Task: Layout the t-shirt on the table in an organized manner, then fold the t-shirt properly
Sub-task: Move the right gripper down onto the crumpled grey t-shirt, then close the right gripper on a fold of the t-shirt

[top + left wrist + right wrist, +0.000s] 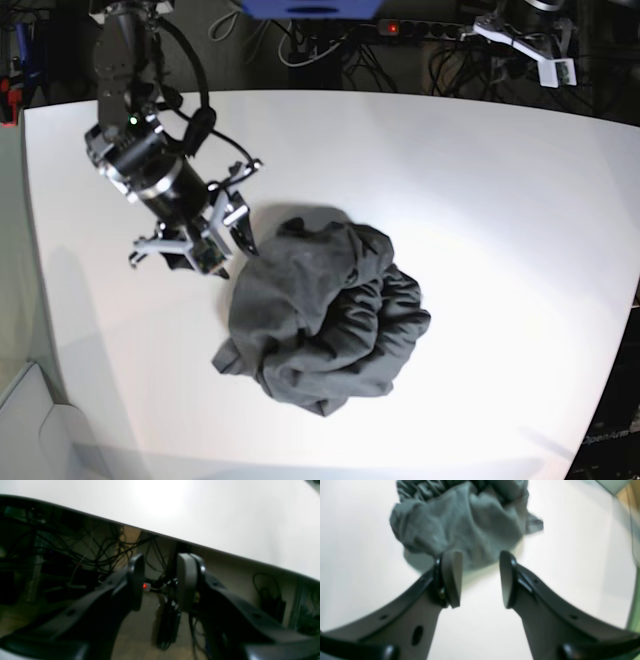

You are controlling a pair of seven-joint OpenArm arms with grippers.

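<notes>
The dark grey t-shirt [320,310] lies crumpled in a heap in the middle of the white table [480,180]. My right gripper [235,250] hovers at the heap's upper left edge. In the right wrist view this gripper [480,580] is open with nothing between its fingers, and the bunched t-shirt [460,522] lies just past the fingertips. In the left wrist view my left gripper [161,582] is open and empty, off the table's edge [175,538], pointing at the space below the tabletop [200,510]. The left arm shows at the top right of the base view.
Tangled cables [100,552] and a small red light [144,586] sit under the table. Beyond the far edge are a power strip [420,30] and more cables. The table's curved left edge [30,260] runs close to my right arm [150,170].
</notes>
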